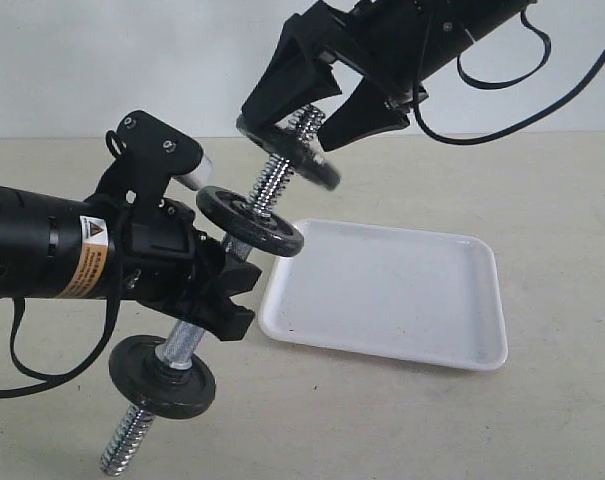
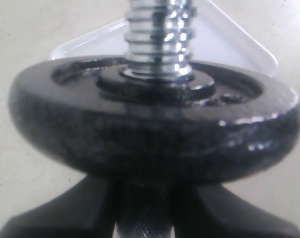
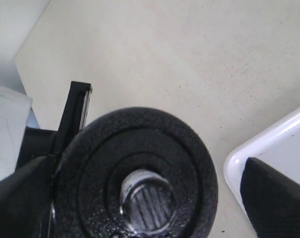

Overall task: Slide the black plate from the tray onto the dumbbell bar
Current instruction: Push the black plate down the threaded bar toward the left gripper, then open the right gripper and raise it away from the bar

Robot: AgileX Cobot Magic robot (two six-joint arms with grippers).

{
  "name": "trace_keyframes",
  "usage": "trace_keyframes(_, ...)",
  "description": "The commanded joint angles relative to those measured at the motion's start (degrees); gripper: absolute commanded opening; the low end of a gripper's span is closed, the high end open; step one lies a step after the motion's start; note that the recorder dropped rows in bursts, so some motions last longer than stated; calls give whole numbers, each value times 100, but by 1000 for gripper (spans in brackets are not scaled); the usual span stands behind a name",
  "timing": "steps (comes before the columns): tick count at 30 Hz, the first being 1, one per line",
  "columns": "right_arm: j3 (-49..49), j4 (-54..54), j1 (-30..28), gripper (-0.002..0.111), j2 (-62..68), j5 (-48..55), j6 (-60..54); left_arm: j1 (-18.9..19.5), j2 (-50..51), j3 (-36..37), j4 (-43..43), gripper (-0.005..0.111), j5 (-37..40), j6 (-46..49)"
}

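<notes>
Round black iron plate (image 1: 287, 152): upper centre, threaded on top end of chrome dumbbell bar (image 1: 272, 180), axis lower-left to upper-centre. Right gripper (image 1: 300, 125) spread astride plate; left gripper (image 1: 224, 300) clamped on bar's middle.

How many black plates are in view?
3, all on the dumbbell bar: lower plate below the left gripper, middle plate above it, top plate at the right gripper.

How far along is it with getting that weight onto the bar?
Done: the tray is bare and the black plate sits threaded on the dumbbell bar's upper end. In hand: the left gripper clamps the tilted bar; the right gripper stands open around the plate. Left: probably the plate sliding down to the second plate.
</notes>
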Motion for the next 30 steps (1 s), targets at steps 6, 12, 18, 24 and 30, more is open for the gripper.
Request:
trace_keyframes(6, -28, 62, -38, 105, -84, -113, -28, 3, -328, -310, -199, 4, 95, -66)
trace_keyframes(12, -28, 17, -38, 105, -84, -378, -15, 3, -328, -310, -199, 4, 95, -66)
trace_keyframes(18, -28, -689, -38, 105, -84, -693, 59, 3, -328, -310, -199, 4, 196, -66)
trace_keyframes(24, -28, -1856, -38, 105, -88, -863, 646, 3, -328, -207, -199, 4, 402, -66)
trace_keyframes(30, -28, -2508, -49, 105, -212, -1350, 981, 3, -328, -204, -199, 4, 418, -23)
